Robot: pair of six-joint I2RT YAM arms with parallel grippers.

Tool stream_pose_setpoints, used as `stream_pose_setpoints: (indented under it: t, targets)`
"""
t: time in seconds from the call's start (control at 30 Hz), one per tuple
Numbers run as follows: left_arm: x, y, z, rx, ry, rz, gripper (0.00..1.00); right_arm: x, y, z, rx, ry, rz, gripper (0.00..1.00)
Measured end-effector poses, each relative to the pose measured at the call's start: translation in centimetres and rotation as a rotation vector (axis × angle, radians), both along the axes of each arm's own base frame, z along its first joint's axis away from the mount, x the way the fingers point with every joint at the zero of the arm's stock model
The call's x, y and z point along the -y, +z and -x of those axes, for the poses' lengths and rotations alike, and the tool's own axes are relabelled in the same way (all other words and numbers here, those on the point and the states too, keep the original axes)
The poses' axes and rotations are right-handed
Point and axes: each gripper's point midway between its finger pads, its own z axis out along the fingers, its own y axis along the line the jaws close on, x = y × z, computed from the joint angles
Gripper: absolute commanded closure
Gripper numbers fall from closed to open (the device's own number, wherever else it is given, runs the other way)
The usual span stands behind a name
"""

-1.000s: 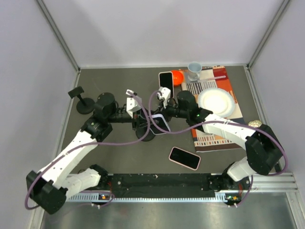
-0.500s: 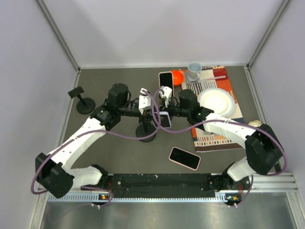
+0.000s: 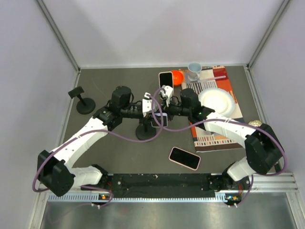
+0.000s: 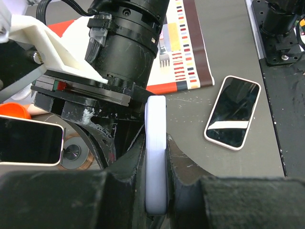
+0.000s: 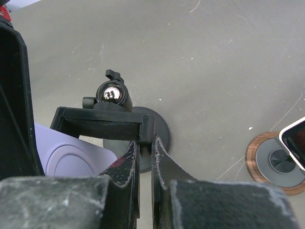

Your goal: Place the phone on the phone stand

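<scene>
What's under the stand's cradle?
Ball joint and round base show past the cradle, gripped by the right pincer. What joins them is covered. Left pincer holds the phone.

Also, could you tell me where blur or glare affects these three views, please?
Left wrist: the left gripper's fingers are dark and blurred round the held phone; the loose phone shows a white glare streak. Right wrist: the right gripper's fingers are soft, the phone stand's chrome ball mirrors the lights. Top external: even light, sharp.
</scene>
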Motion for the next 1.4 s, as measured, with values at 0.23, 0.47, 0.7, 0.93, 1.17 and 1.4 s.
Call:
stream_pose_setpoints:
  t: [0.23, 0.47, 0.7, 0.93, 1.17, 1.4]
  targets:
    - [0.1, 0.0, -0.1, 0.002, 0.005, 0.007, 1.0, 0.1, 0.0, 0.0, -0.001, 0.002, -0.002, 1.0]
    - [0.0, -0.1, -0.5, 0.005, 0.015, 0.012, 1.0, 0.0, -0.1, -0.4, 0.001, 0.002, -0.008, 1.0]
    - [-0.1, 0.0, -0.8, 0.007, 0.018, -0.024, 1.0, 0.0, 0.0, -0.8, 0.01, -0.016, -0.011, 1.0]
    - [-0.3, -0.5, -1.7, 0.036, 0.033, -0.039, 1.0, 0.3, 0.0, -1.6, 0.042, -0.056, 0.003, 1.0]
    - [-0.6, -0.7, -2.5, -0.001, 0.019, -0.044, 1.0, 0.0, 0.0, -2.1, 0.065, -0.039, 0.028, 1.0]
    - [-0.9, -0.4, -2.7, -0.026, 0.012, -0.042, 1.0, -0.4, -0.1, -1.8, 0.038, 0.052, 0.055, 1.0]
